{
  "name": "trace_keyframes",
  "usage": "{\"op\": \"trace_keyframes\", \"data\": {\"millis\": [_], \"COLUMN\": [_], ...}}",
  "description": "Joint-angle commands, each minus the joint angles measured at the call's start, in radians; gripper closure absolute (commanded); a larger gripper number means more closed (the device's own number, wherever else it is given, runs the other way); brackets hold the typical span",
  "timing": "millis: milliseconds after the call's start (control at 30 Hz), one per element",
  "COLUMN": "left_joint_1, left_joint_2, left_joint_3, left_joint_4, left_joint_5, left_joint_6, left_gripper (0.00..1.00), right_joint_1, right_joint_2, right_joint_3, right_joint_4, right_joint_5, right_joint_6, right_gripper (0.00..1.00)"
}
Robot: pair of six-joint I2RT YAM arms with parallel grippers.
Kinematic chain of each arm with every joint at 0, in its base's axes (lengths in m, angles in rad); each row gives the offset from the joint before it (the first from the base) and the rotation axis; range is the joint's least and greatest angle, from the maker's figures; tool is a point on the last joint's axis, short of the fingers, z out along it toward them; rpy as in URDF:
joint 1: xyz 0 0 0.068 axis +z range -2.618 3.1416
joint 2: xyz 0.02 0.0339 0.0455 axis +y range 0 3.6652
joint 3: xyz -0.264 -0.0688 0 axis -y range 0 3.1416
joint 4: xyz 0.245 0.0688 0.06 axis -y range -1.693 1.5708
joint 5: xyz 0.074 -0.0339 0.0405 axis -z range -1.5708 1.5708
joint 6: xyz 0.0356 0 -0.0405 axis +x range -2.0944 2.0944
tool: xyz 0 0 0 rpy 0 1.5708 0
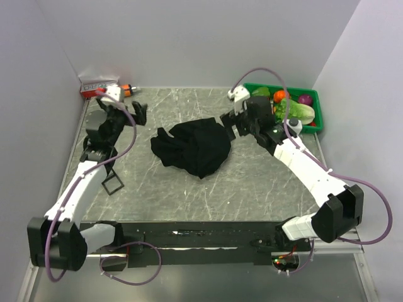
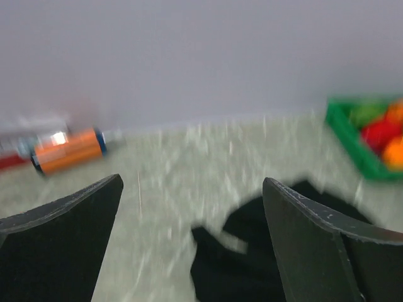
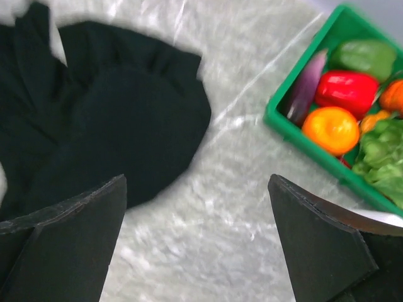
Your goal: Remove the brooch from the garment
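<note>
End effectors: both of yours stand wide open, holding nothing. The right end effector (image 1: 230, 124) hangs just beside the right edge of the shirt (image 1: 192, 148); the left end effector (image 1: 138, 113) sits farther off, to its left. The shirt lies crumpled at the middle of the counter (image 1: 252, 189). The brooch shows in no view, so you cannot yet tell its direction or axis.

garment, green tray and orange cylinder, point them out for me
garment (image 1: 195, 148), top external view, middle of the heap
green tray (image 3: 275, 117), right wrist view, rim corner
orange cylinder (image 2: 68, 150), left wrist view, orange body
</note>
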Motion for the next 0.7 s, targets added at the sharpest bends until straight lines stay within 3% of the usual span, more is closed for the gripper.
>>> {"op": "trace_keyframes", "data": {"millis": [0, 133, 200, 233, 367, 500, 600, 633, 667], "left_joint_1": [-0.007, -0.007, -0.007, -0.007, -0.005, -0.011, -0.034, -0.042, -0.051], "left_joint_2": [0.058, 0.167, 0.221, 0.283, 0.433, 0.558, 0.658, 0.672, 0.686], "left_joint_3": [0.040, 0.060, 0.071, 0.100, 0.180, 0.233, 0.270, 0.284, 0.292], "left_joint_4": [-0.251, -0.367, -0.421, -0.439, -0.496, -0.499, -0.495, -0.502, -0.519], "left_joint_5": [0.137, 0.300, 0.360, 0.378, 0.418, 0.456, 0.446, 0.444, 0.440], "left_joint_6": [0.133, 0.265, 0.324, 0.342, 0.408, 0.430, 0.426, 0.442, 0.462], "left_gripper": [0.01, 0.02, 0.07, 0.17, 0.17, 0.16, 0.24, 0.27, 0.28], "right_joint_1": [-0.002, 0.001, 0.030, 0.041, 0.095, 0.135, 0.146, 0.149, 0.152], "right_joint_2": [-0.027, -0.068, -0.069, -0.062, 0.028, 0.151, 0.241, 0.279, 0.296], "right_joint_3": [-0.099, -0.203, -0.267, -0.284, -0.333, -0.288, -0.229, -0.217, -0.191], "right_joint_4": [-0.032, -0.042, -0.009, 0.029, 0.127, 0.202, 0.213, 0.210, 0.190], "right_joint_5": [-0.096, -0.296, -0.320, -0.324, -0.330, -0.291, -0.279, -0.275, -0.262], "right_joint_6": [-0.178, -0.405, -0.493, -0.522, -0.668, -0.679, -0.671, -0.677, -0.680], "right_gripper": [0.00, 0.00, 0.00, 0.00, 0.00, 0.02, 0.08, 0.11, 0.20]}}
